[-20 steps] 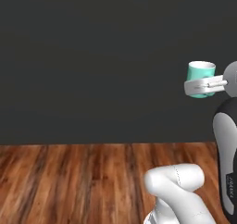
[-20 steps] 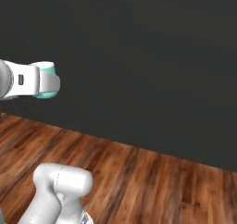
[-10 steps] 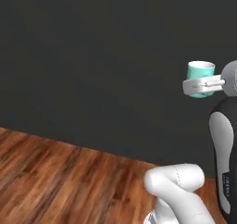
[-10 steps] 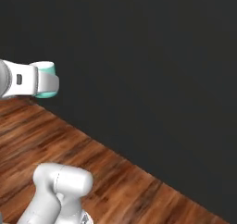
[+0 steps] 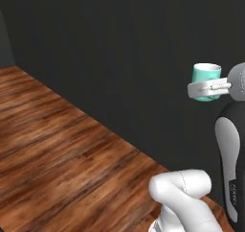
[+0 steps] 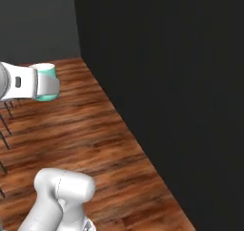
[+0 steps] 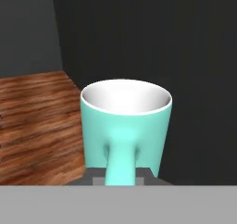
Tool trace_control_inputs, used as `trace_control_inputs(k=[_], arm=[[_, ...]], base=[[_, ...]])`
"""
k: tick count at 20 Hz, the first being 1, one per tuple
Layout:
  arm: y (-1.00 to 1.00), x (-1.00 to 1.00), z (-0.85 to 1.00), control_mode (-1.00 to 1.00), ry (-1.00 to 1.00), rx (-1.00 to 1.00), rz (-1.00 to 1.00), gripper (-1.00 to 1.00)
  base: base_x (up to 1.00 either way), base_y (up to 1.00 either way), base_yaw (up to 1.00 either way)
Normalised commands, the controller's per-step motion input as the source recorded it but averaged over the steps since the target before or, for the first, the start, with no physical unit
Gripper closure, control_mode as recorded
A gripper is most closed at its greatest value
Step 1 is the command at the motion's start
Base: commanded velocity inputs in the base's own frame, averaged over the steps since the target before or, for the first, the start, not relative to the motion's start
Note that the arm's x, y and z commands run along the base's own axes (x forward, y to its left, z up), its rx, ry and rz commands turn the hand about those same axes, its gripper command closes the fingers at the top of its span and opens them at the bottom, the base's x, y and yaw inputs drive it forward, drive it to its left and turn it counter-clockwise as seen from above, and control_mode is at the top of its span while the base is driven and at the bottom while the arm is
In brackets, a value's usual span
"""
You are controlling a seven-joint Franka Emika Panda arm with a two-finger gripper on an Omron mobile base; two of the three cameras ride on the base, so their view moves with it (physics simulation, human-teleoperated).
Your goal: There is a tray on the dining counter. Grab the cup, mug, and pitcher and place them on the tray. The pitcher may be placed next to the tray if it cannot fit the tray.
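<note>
The teal mug (image 5: 206,75) with a white inside hangs upright in the air, high above the wooden floor. My gripper (image 5: 206,87) is shut on its body, and its loop handle points back toward the hand. From the right base view the mug (image 6: 47,82) sticks out past the white hand at the left edge, where the gripper (image 6: 43,86) holds it. Up close in the hand view, the mug (image 7: 125,126) stands straight ahead and its handle runs down into the gripper (image 7: 121,177). The tray, dining counter, cup and pitcher are out of view.
A dark wall (image 5: 119,58) stands close ahead and runs off to the right (image 6: 167,82). Brown wooden floor (image 5: 62,154) lies below. Thin dark stool legs (image 6: 5,125) show at the left edge of the right base view.
The whole picture has swept sideways as the base turns; wall and floor have shifted in both views. The mug stays in the gripper at the same height.
</note>
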Motion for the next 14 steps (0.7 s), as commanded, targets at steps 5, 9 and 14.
trace_control_inputs(k=[5, 9, 14], arm=[[0.0, 0.0, 0.0, 1.0, 0.0, 0.0, 0.0, 1.0], [0.0, 0.0, 0.0, 1.0, 0.0, 0.0, 0.0, 1.0], [0.0, 0.0, 0.0, 1.0, 0.0, 0.0, 0.0, 1.0]], base=[[0.53, -0.4, 0.73], [0.68, -0.58, 0.58], [0.78, -0.77, 0.46]])
